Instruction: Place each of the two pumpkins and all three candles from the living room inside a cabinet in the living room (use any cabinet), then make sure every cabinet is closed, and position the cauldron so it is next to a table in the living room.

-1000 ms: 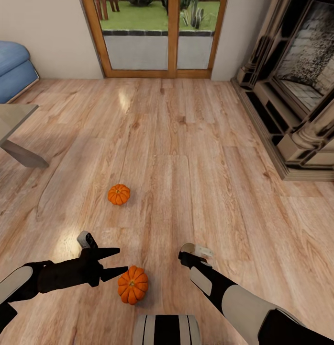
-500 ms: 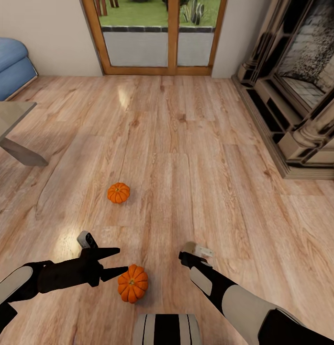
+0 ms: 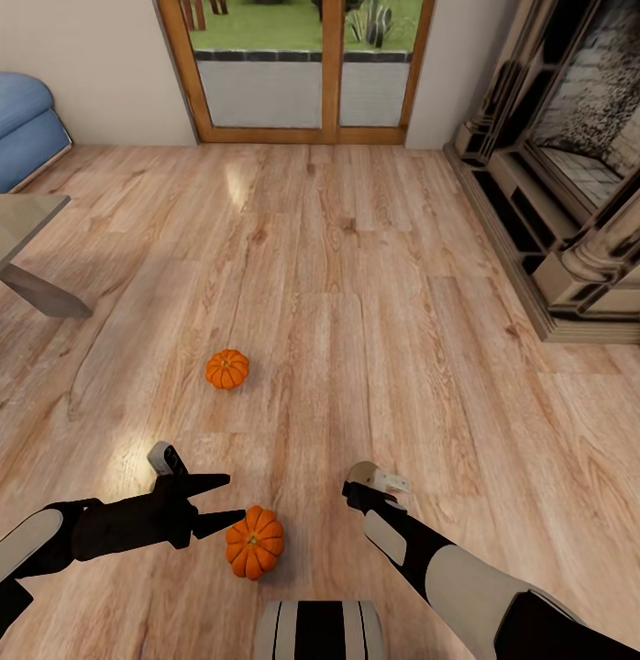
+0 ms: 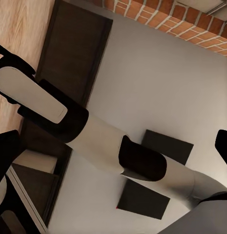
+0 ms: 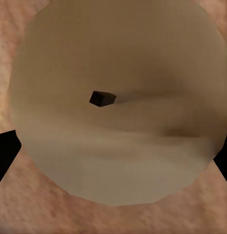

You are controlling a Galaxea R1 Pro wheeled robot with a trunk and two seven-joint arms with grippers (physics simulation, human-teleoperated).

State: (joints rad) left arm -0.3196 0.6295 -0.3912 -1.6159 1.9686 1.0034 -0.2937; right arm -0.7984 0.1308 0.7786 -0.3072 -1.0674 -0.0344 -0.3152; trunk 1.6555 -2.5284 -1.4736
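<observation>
On the plank floor [image 3: 375,275], two pumpkins are sitting: the near pumpkin [image 3: 254,543] just beside the left gripper [image 3: 219,500], whose fingers are spreading apart, empty; the far pumpkin [image 3: 227,368] lying farther out. Under the right gripper [image 3: 375,481], a candle [image 5: 118,107] is standing upright, wick up; whether those jaws are clamping it, I cannot tell. Beyond are showing the table [image 3: 27,238], sofa [image 3: 22,128] and fireplace [image 3: 577,165].

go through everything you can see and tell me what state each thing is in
Near pumpkin: upright on the floor, beside the left gripper.
Far pumpkin: upright on the floor, alone.
Candle: upright, under the right gripper.
Left gripper: open, empty.
Glass doors: closed.
</observation>
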